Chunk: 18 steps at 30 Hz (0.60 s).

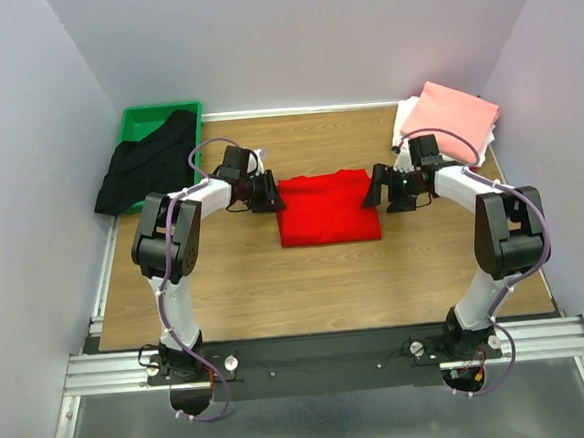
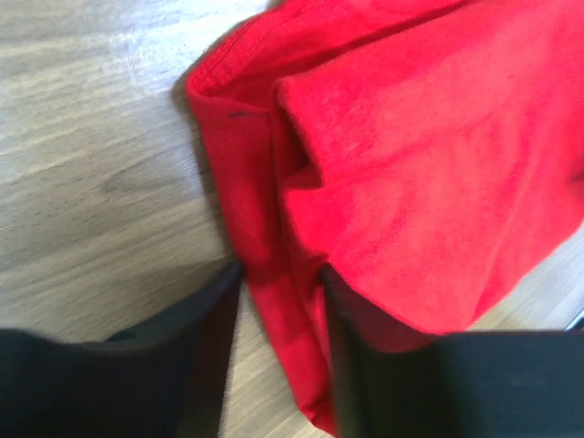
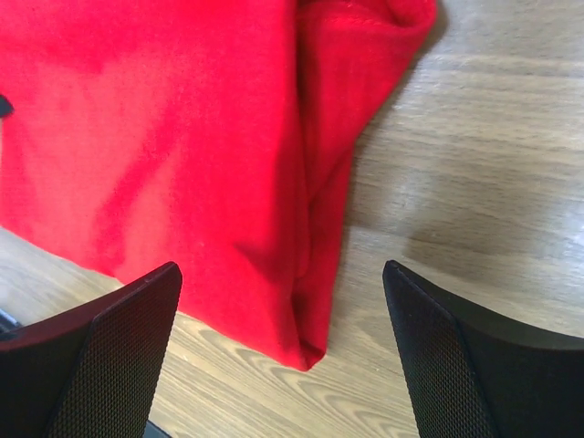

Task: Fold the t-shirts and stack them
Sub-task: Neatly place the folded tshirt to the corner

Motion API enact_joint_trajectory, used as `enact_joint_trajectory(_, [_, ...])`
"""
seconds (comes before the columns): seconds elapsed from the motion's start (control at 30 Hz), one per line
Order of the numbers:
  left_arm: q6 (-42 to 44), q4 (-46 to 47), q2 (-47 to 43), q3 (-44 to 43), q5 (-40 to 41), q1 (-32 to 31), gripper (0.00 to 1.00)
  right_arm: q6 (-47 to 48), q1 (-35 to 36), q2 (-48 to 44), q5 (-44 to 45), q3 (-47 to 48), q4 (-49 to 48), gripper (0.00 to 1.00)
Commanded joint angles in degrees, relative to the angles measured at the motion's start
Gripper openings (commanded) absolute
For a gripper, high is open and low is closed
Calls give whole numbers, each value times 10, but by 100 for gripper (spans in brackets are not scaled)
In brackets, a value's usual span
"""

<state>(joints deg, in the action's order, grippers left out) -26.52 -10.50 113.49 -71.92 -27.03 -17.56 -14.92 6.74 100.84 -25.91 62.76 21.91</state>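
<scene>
1. The red shirt (image 1: 326, 209) lies flat at the middle of the table (image 1: 307, 288), already doubled into a rough rectangle; this is the garment being worked on, apparently midway through folding.
2. The left gripper (image 2: 278, 274) is at the shirt's left edge, narrowed onto the layered hem, with cloth filling the gap between its jaws. This reads as a pinch that takes both layers together.
3. The right gripper (image 3: 283, 274) hovers over the shirt's right edge, spread wide and straddling the folded hem without touching it, probably lined up for a matching grasp.
4. Opposite-edge placement suggests the two sides are to be lifted together, keeping the cloth taut for the next fold.
5. The black shirt (image 1: 148, 164) sits crumpled, spilling from a green bin (image 1: 140, 117) at the far left corner, still unfolded.
6. The pink shirt (image 1: 450, 118) rests folded on the white shirt (image 1: 402, 121) at the far right corner, the likely stacking place.
</scene>
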Motion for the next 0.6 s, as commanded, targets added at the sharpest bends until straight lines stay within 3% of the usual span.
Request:
enact_joint_trajectory(0.0, [2, -2, 18, -3, 14, -5, 40, 15, -18, 17, -70, -8, -34, 96])
enact_joint_trajectory(0.57, [9, -7, 25, 20, 15, -13, 5, 35, -43, 150, -178, -24, -81, 92])
